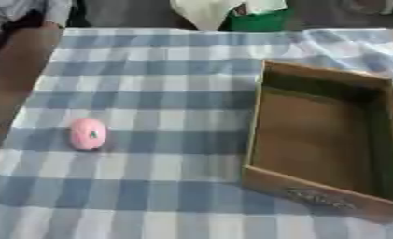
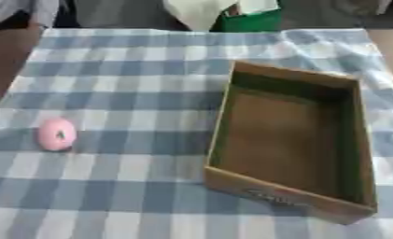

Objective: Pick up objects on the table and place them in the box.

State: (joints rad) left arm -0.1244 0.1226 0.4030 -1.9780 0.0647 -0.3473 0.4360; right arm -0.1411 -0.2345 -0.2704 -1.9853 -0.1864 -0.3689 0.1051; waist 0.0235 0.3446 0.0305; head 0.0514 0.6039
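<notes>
A small pink rounded object (image 1: 88, 134) with a dark mark on top lies on the blue and white checked tablecloth (image 1: 150, 84), at the left. To its right stands an open brown wooden box (image 2: 226, 112) with nothing inside it. Neither of my hands shows in either view.
The cloth's left edge runs close beside the pink object, with brown table top beyond it. At the far edge, past the cloth, sit a green container (image 1: 261, 19) and something white (image 1: 201, 11).
</notes>
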